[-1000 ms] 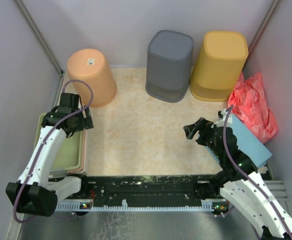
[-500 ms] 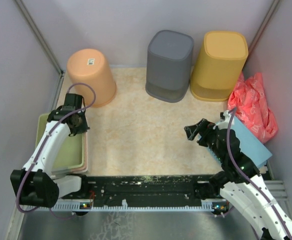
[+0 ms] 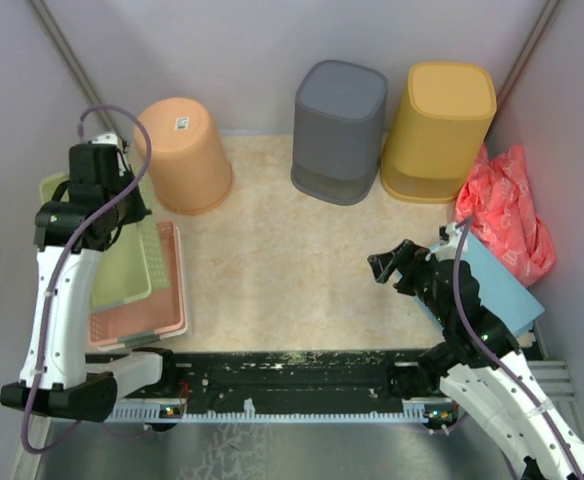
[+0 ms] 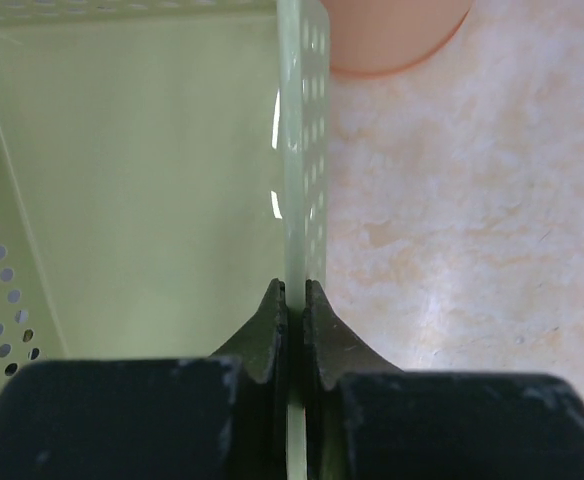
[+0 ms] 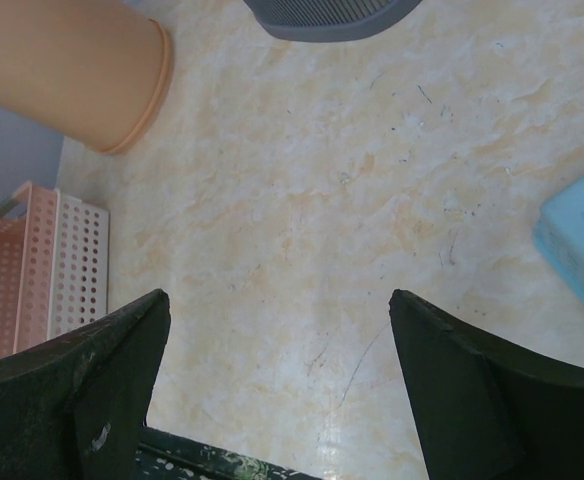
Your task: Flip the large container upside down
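Evidently light yet bendy, the pale green perforated plastic basket [image 4: 152, 170] is clamped by its thin side wall between the left gripper's [image 4: 292, 305] fingers. A hold at the rim is judged best. The right gripper's [image 5: 277, 330] fingers are spread, with nothing between them.

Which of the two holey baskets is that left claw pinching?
The pale green perforated plastic basket: the left claw clamps its wall. The pink perforated basket lies underneath.
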You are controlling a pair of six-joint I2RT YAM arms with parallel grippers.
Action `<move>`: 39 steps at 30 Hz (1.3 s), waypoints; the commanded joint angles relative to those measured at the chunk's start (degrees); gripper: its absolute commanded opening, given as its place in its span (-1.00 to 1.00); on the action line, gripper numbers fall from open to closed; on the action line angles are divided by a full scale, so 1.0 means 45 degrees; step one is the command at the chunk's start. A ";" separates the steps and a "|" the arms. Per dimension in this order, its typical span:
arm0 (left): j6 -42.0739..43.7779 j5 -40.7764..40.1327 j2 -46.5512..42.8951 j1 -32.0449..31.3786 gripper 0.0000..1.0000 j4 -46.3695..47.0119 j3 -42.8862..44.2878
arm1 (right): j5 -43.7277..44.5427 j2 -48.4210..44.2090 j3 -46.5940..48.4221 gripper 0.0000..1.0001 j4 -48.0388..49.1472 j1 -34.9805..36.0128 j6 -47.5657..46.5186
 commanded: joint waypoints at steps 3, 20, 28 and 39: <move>-0.0154 0.1723 -0.0152 -0.0282 -1.00 -0.0541 0.2484 | -0.0338 0.0624 0.0014 0.80 0.1088 -0.0003 0.0129; -0.8295 1.1402 -0.0838 -0.4724 -1.00 1.2771 -0.2739 | 0.4816 0.0616 0.4757 0.79 -0.2658 -0.0015 -0.2720; -1.1438 1.2487 0.0928 -0.7366 -1.00 2.0156 -0.6069 | 0.5367 0.0317 0.6193 0.78 -0.3095 -0.0007 -0.3249; -1.6878 1.1687 0.5508 -0.7968 -1.00 3.2585 -0.9032 | 0.5413 0.0277 0.6630 0.78 -0.3521 0.0001 -0.3295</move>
